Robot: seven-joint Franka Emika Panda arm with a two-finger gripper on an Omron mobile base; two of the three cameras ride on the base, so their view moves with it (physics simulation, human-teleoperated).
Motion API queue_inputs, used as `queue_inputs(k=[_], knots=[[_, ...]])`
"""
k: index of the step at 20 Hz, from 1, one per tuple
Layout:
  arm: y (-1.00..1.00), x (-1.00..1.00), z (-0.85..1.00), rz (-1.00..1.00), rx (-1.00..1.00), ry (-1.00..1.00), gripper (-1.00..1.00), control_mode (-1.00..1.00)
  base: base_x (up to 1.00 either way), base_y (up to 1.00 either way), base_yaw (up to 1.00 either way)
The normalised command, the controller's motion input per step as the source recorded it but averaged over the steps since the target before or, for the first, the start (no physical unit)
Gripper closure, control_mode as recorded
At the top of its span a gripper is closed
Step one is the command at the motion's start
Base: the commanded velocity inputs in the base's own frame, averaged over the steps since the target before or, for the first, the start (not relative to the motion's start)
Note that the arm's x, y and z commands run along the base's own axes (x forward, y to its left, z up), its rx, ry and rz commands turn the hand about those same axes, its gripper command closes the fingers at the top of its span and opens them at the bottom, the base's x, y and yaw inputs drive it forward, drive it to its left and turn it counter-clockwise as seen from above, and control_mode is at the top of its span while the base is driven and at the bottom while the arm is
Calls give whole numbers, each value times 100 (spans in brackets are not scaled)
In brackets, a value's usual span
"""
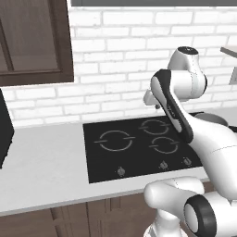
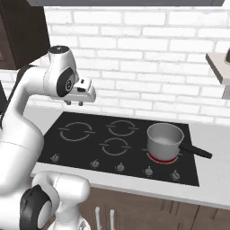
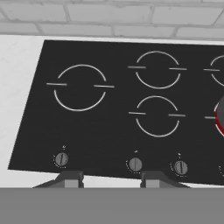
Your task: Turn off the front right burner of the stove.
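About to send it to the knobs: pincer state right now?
Pincer: open, fingers apart, holding nothing, above the stove.

front right burner (image 2: 162, 157) mostly hidden under pot (image 2: 165, 139), stove (image 3: 113, 109) right side cut off

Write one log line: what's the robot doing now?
gripper: open, above stove | front right burner: red, on | pot: on burner | knobs: untouched
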Motion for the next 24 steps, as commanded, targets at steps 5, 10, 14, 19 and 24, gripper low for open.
queue_inputs(k=[5,10,14,19,24], knots=[[0,0,0,0,0,0,-100,-100,0,0,0],[0,0,0,0,0,0,-100,-100,0,0,0],[0,0,0,0,0,0,-100,-100,0,0,0],[0,0,0,0,0,0,-100,-100,0,0,0],[-1,-11,-5,0,1,0,-100,-100,0,0,0]])
